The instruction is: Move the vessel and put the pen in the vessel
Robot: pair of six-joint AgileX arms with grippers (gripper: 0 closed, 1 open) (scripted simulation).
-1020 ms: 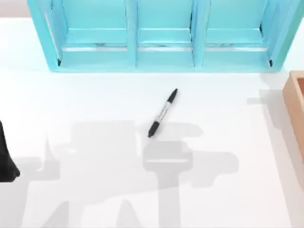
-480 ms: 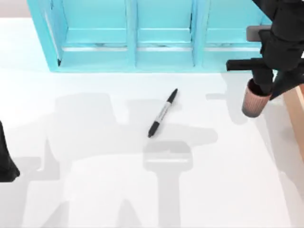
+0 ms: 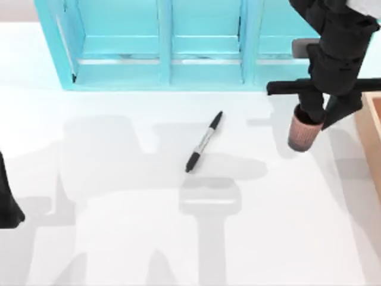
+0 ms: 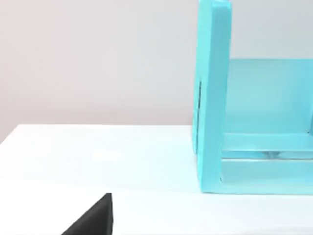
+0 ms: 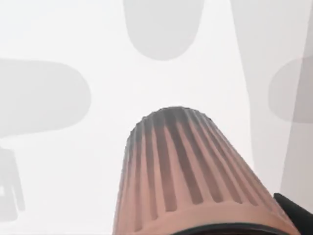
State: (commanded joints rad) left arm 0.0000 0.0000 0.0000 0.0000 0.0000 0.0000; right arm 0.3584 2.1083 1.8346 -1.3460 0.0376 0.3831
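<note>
The vessel (image 3: 304,134), a ribbed copper-toned cup (image 5: 181,171), hangs tilted above the table at the right, in front of the shelf. My right gripper (image 3: 313,117) comes down from above and is shut on the vessel's rim. The pen (image 3: 203,142), a slim black marker with a grey barrel, lies diagonally on the white table near the middle, well left of the vessel. My left arm (image 3: 7,199) stays parked at the table's left edge, and a black part of it (image 4: 93,219) shows in the left wrist view.
A turquoise shelf unit (image 3: 202,53) (image 4: 215,98) with three bays spans the back of the table. A tan wooden box (image 3: 372,137) stands at the right edge, just right of the held vessel.
My right arm came in from the right carrying the vessel and has moved left, toward the pen. The pen and the left arm have not moved.
</note>
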